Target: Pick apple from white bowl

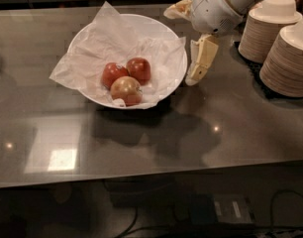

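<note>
**Grey counter, white bowl: clear the rim before going down**

Grey and glossy, the counter (240, 138) fills the view. Two stacks of beige disposable bowls (290, 58) stand at its 2 o'clock corner. The white bowl (82, 36) sits toward 11 o'clock, and its crumpled paper liner (87, 58) spills over the rim at 9 o'clock.

The gripper (178, 46) hangs just outside the bowl's rim at 3 o'clock. Its cream fingers (201, 58) are spread wide and hold nothing. One points down toward the counter beside the bowl, the other reaches out toward 12 o'clock of the rim.

Three apples lie touching in the bowl's lower half. I take the apple (139, 69) to be the deep-red one at the cluster's 2 o'clock, nearest the gripper. No yellow-green patch shows on it from here, so that is a judgement. A second red apple (113, 74) sits at 9 o'clock, and a paler yellow-orange apple (126, 89) at 6 o'clock.

The step in hand looks like the approach. To do it well:
- Lift enough to clear the rim, then travel toward 9 o'clock until the fingers straddle the target.
- Descend from above, with the fingers set along the 10-to-4 line so that neither wedges against a neighbour.
- Stop short of the liner, because paper pinched between a pad and the fruit would probably weaken the hold.
- Close gently and lift straight up.
</note>
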Available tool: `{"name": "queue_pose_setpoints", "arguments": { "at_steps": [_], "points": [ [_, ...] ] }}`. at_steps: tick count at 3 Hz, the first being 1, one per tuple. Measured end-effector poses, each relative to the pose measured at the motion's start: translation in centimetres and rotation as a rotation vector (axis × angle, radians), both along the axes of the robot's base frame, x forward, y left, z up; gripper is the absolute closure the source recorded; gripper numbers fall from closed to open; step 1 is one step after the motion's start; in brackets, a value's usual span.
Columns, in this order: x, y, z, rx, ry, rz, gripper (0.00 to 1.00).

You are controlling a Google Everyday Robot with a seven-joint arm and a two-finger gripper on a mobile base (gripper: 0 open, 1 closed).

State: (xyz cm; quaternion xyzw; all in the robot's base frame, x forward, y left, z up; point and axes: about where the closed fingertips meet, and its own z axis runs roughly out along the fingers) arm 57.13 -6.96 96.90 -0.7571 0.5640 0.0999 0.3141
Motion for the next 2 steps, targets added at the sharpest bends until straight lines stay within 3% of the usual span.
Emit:
{"name": "queue_pose_setpoints", "arguments": {
  "at_steps": [2],
  "points": [
    [2.3, 3.2, -2.4, 0.037, 0.054, 0.043, 0.0]
  ]
}}
